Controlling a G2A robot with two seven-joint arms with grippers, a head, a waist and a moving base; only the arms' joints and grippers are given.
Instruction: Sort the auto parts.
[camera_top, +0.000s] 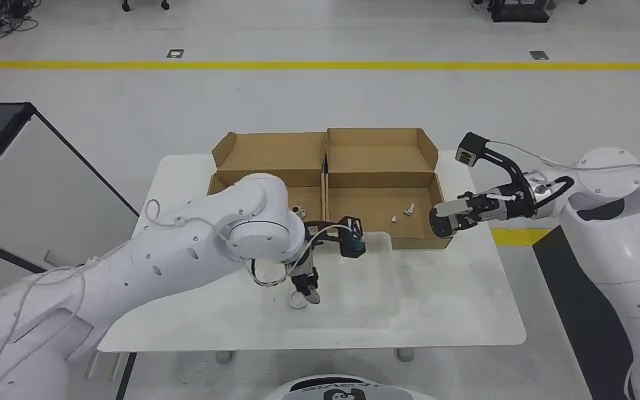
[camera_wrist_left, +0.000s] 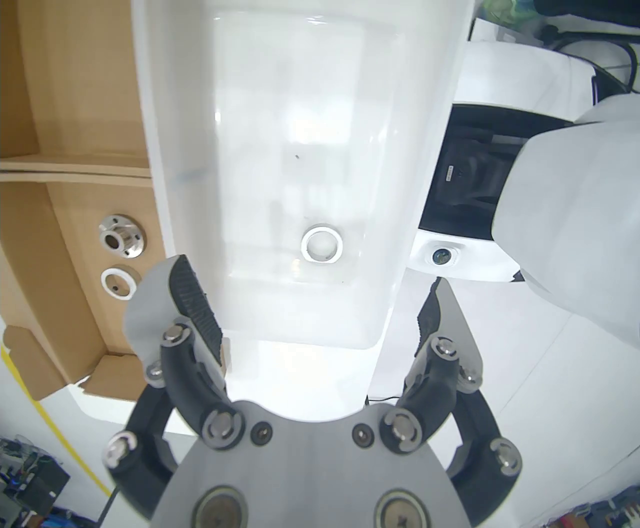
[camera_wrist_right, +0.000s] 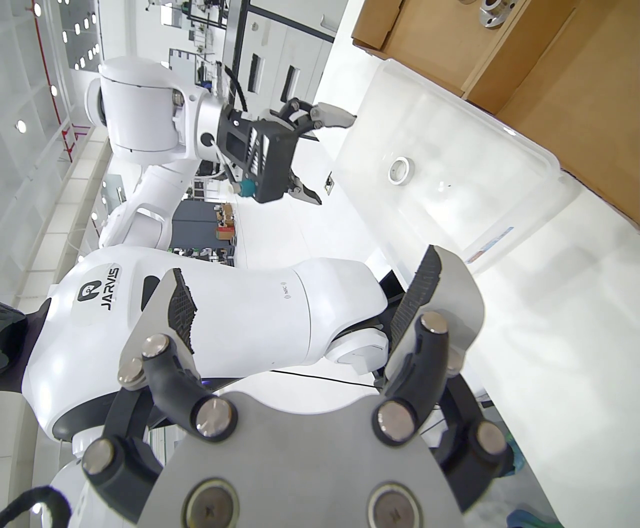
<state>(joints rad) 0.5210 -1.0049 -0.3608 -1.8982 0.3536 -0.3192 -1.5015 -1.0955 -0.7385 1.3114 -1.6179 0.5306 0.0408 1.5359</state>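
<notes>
A white ring (camera_wrist_left: 322, 243) lies alone in a clear plastic tray (camera_wrist_left: 300, 100) on the white table. My left gripper (camera_wrist_left: 308, 275) hangs open just above the tray's near end, nothing between its fingers. In the cardboard box (camera_wrist_left: 75, 100) beside the tray lie a metal flange (camera_wrist_left: 121, 236) and another white ring (camera_wrist_left: 119, 283). My right gripper (camera_wrist_right: 303, 264) is open and empty, held off the tray's (camera_wrist_right: 450, 150) other end; it stands by the right box's outer corner (camera_top: 438, 220). From there the left gripper (camera_wrist_right: 335, 159) and the ring (camera_wrist_right: 400, 170) show.
Two open cardboard boxes, left (camera_top: 270, 160) and right (camera_top: 380, 155), stand side by side at the table's back. Small white parts (camera_top: 404, 212) lie in the right one. The table's front right (camera_top: 440, 300) is bare. Floor with a yellow line lies beyond.
</notes>
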